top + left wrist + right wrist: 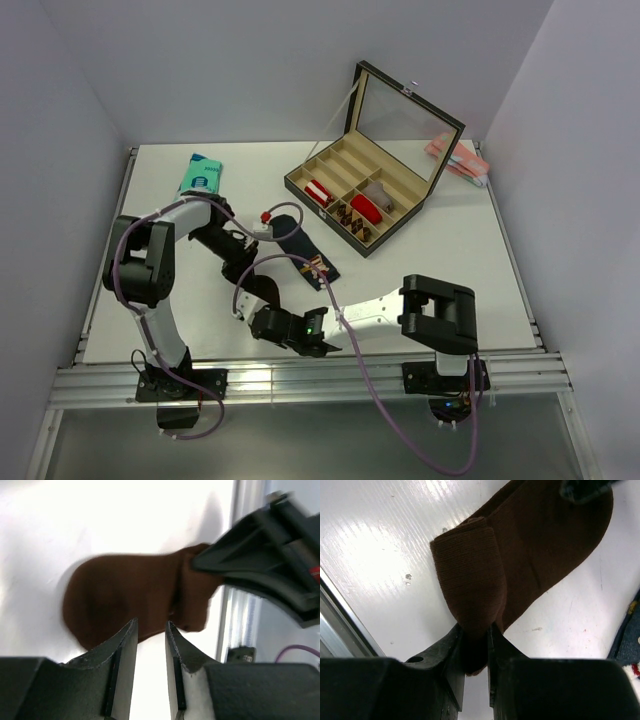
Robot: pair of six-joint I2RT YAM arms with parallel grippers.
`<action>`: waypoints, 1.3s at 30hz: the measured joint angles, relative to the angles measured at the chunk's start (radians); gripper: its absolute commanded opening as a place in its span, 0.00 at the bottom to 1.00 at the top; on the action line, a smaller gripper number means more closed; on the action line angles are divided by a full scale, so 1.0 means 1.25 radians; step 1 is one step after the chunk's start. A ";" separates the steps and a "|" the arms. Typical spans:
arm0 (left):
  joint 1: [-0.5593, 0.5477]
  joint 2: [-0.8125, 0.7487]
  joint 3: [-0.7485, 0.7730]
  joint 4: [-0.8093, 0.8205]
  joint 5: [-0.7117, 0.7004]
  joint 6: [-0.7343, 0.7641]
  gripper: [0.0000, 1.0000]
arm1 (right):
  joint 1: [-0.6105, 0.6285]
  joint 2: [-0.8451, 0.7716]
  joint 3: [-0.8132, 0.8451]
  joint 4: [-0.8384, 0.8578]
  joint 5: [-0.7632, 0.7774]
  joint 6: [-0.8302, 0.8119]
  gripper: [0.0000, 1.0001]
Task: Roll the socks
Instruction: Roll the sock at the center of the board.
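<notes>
**Right fingers pinch the folded end of a brown sock; left fingers sit slightly apart at its edge**

The right gripper (474, 630) has its fingers closed on the brown sock (540, 545), clamping the doubled-over end between them. That end is folded back onto the rest of the sock in a thick, ribbed lap. The remainder lies flat on the white surface (450, 250), broad and rounded at its far end.

The left gripper (150, 626) is at the sock's long edge, opposite the right gripper. Its fingers stand a narrow gap apart. Bare surface shows along that gap and nothing is held between them.

The brown sock lies near the front edge of the surface, between the two grippers. Just beyond it, a navy sock (300, 238) lies flat and unrolled, with a small coloured pattern at its near end.

Farther back and to the right stands a black divided box (402, 226) with its glass lid (405, 125) propped open. One compartment holds a red-and-white striped roll (318, 192) and another holds a red roll (364, 208). The front row holds dark rolls (348, 216). A greyish item beside the red roll is too small to identify.

A teal packet (200, 175) lies at the back left, and a pink packet (455, 158) lies behind the box at the back right.
</notes>
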 measured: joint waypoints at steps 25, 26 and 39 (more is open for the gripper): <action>-0.115 0.077 -0.014 0.198 -0.092 -0.322 0.22 | -0.012 -0.067 0.032 -0.182 -0.185 -0.001 0.12; -0.118 0.081 -0.009 0.198 -0.092 -0.330 0.23 | -0.022 -0.065 0.043 -0.188 -0.220 -0.004 0.12; -0.151 0.088 0.014 0.246 -0.087 -0.414 0.30 | -0.226 0.019 0.063 -0.157 -0.639 0.035 0.13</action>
